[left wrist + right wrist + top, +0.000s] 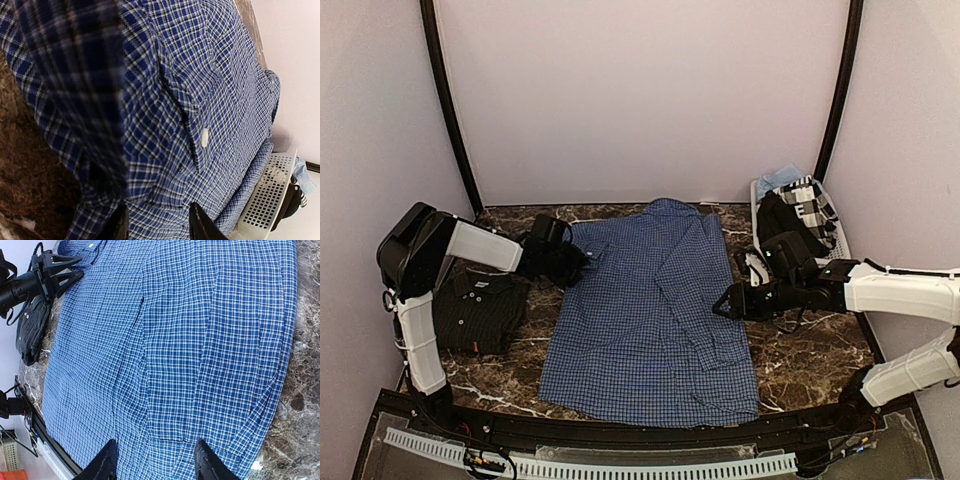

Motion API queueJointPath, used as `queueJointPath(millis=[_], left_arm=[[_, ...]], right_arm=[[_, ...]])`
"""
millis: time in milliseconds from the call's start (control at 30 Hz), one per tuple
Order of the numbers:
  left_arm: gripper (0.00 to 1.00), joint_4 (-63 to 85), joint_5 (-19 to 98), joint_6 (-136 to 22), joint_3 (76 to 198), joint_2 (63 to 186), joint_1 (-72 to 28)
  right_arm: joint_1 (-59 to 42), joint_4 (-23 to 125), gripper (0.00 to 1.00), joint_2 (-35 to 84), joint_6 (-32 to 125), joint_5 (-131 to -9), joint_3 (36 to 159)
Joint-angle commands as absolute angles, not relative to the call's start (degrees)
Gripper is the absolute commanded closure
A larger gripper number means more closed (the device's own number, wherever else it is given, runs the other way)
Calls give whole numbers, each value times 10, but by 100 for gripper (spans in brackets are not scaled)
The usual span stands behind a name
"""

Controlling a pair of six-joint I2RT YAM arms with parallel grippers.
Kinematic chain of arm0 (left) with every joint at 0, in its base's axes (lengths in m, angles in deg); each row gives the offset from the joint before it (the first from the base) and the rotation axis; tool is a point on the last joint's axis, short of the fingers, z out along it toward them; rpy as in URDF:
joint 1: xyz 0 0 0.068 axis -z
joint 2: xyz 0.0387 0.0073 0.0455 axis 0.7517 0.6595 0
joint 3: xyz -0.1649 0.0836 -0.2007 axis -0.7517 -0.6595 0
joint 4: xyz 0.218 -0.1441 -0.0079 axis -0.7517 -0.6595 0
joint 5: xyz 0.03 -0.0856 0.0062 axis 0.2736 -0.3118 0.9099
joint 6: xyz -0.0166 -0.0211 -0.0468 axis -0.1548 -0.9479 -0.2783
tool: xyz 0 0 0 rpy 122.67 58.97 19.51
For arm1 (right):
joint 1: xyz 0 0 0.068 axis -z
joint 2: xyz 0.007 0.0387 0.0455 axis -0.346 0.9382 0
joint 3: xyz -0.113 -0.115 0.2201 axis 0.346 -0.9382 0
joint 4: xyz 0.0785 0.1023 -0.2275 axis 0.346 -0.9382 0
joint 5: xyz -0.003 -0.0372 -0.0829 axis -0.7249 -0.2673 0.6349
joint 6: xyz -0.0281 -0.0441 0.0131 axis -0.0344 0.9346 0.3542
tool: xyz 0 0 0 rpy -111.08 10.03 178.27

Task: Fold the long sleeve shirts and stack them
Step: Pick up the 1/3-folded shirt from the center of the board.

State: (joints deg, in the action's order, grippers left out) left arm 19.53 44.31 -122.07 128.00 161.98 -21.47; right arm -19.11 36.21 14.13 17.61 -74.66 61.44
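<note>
The blue checked long sleeve shirt lies spread flat across the middle of the marble table, collar toward the back. A near-black long sleeve shirt lies folded at the left, also in the right wrist view. My left gripper is at the blue shirt's upper left edge. Its jaws stand apart over the checked cloth, near a white button. A blurred fold of the cloth hangs close to that camera. My right gripper hovers at the shirt's right edge, open over the fabric.
A white slatted basket with more clothes stands at the back right, also seen in the left wrist view. Pale walls close in the back and sides. A black rail runs along the near edge.
</note>
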Motion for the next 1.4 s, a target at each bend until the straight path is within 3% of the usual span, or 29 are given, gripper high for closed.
queueJointPath(millis=[0, 367, 733, 933, 1367], left_arm=[[60, 206, 448, -1222, 1287, 1620, -219], [66, 215, 455, -1227, 1317, 1661, -236], [96, 229, 412, -1202, 1343, 1666, -240], [100, 248, 356, -1189, 1333, 1638, -240], [100, 302, 217, -1175, 1276, 1561, -233]], right_arm=[[-189, 372, 51, 138, 174, -743, 622], [-190, 368, 51, 128, 167, -740, 625], [-189, 402, 51, 133, 164, -736, 642], [-190, 463, 50, 164, 161, -747, 651], [-193, 626, 19, 287, 108, -797, 705]])
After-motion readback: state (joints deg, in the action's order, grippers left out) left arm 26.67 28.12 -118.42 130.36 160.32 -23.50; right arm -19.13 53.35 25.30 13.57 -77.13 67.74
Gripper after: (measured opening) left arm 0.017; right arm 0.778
